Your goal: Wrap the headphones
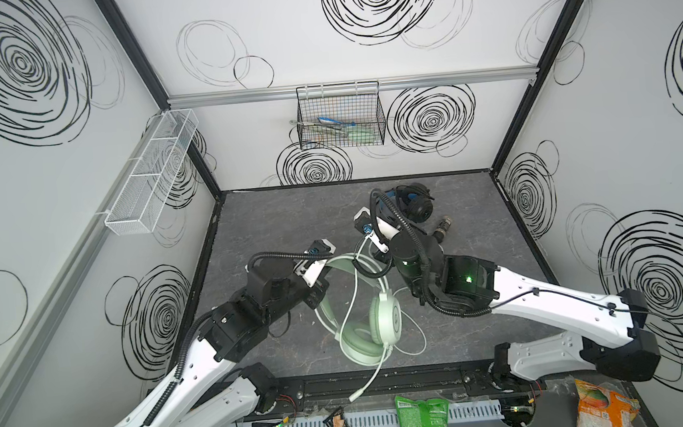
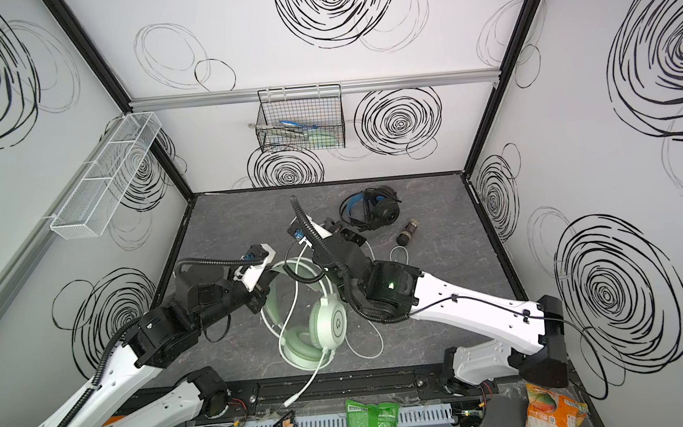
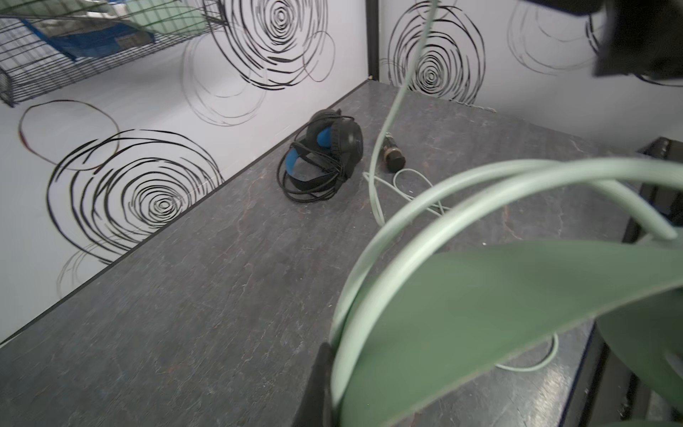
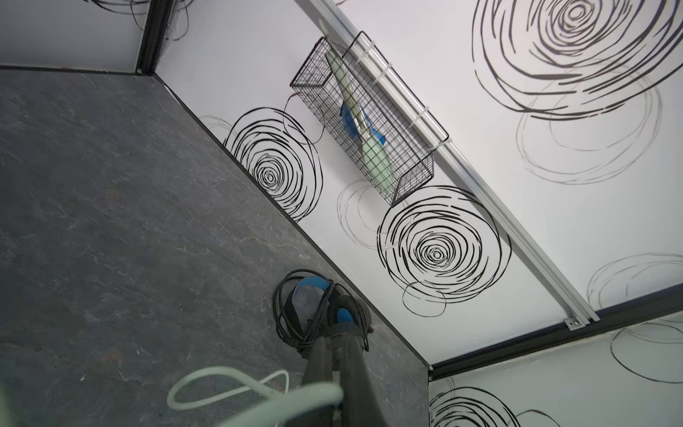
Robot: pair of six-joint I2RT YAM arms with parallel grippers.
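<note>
Nearest, the mint-green headset [image 1: 385, 317] sits by the middle of the worktop's [image 1: 266, 229] near edge. It has pale green cups with white trim, one standing on edge and the other lying pad-up beside it. A white microphone boom [image 1: 368, 383] pokes out over that edge. The headband arches away toward the left side, where the left gripper [image 1: 325, 280] is clamped on it. The white cable [image 1: 418, 342] loops on the worktop right of the cups. One strand rises toward the right gripper [image 4: 332, 345], whose fingers are pressed together. The strand crosses near their base, and whether it is pinched cannot be told. Farther on, close to the far edge and right of its middle, lies the black headset [image 2: 373, 211], blue-padded, with its black cable wound around it. The right gripper's tips point at it from just beside; contact cannot be told.
</note>
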